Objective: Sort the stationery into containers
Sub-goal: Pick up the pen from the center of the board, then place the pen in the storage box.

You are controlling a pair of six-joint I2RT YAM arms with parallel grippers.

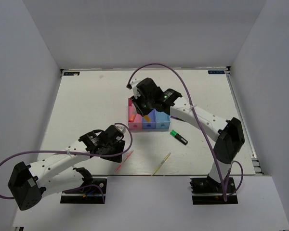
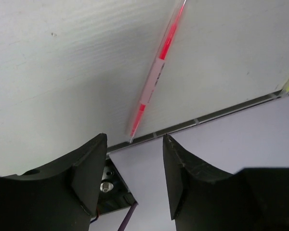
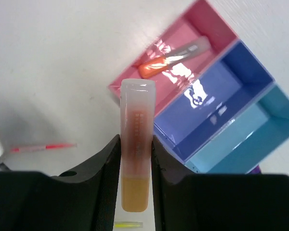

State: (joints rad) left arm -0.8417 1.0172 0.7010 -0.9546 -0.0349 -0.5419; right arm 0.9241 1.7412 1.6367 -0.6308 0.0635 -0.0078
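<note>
- Right end effector grasps a stubby orange-pink highlighter over the near edge of the pink-red plastic bin, which holds one orange highlighter.
- Dark blue bin and light blue bin look empty.
- Left end effector, released, hovers over a thin pink pen on the white counter.
- Green-black highlighter and yellow-green pen lie unsorted.

Two arms, left arm and right arm, each of white tube links and bulky black joint housings. Flat black base plates below. A thin purple cable along each arm, in wide loops, tied to the white links. Left hand and right hand each with two matte black fingers, wedge-shaped, lightly scratched. One small silver screw behind the left fingers.
</note>
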